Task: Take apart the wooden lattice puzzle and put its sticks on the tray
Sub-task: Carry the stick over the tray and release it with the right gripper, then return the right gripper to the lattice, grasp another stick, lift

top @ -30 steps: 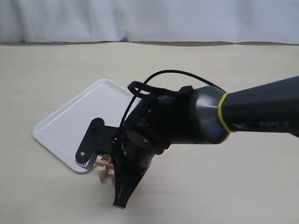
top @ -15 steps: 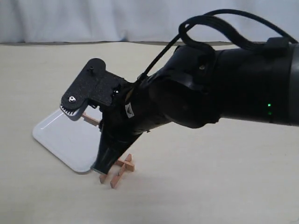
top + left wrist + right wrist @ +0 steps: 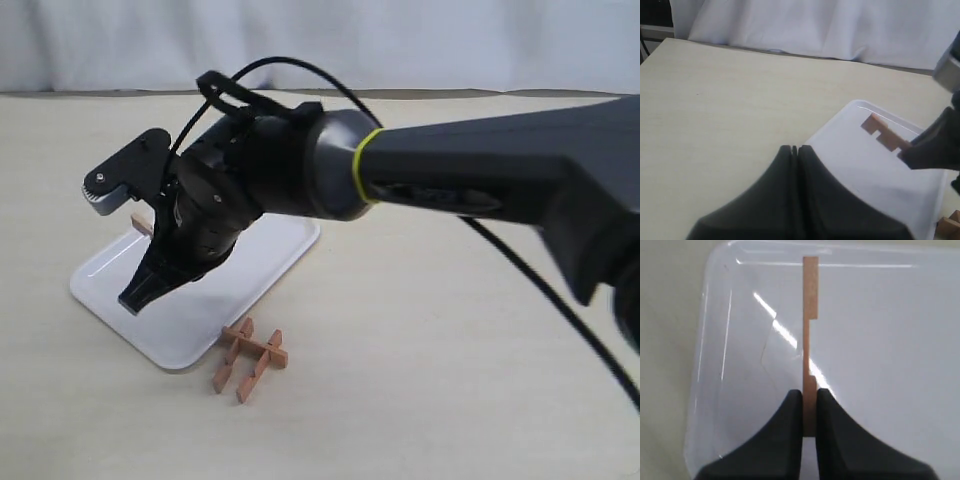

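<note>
One stick (image 3: 810, 340) clamped in the jaws of the right gripper (image 3: 810, 392), most of it jutting past the tips, the tray (image 3: 890, 365) directly beneath; left gripper (image 3: 796, 149) has its jaws pressed together on nothing. Drop-off step, I judge: next calls for lowering and releasing. The wooden lattice puzzle (image 3: 250, 360) lies outside both jaws, just off the tray's rim, not yet fully apart.

Right claw (image 3: 138, 290) with stick (image 3: 141, 222) above tray (image 3: 265, 255), lattice puzzle (image 3: 250, 358) just beside it
</note>
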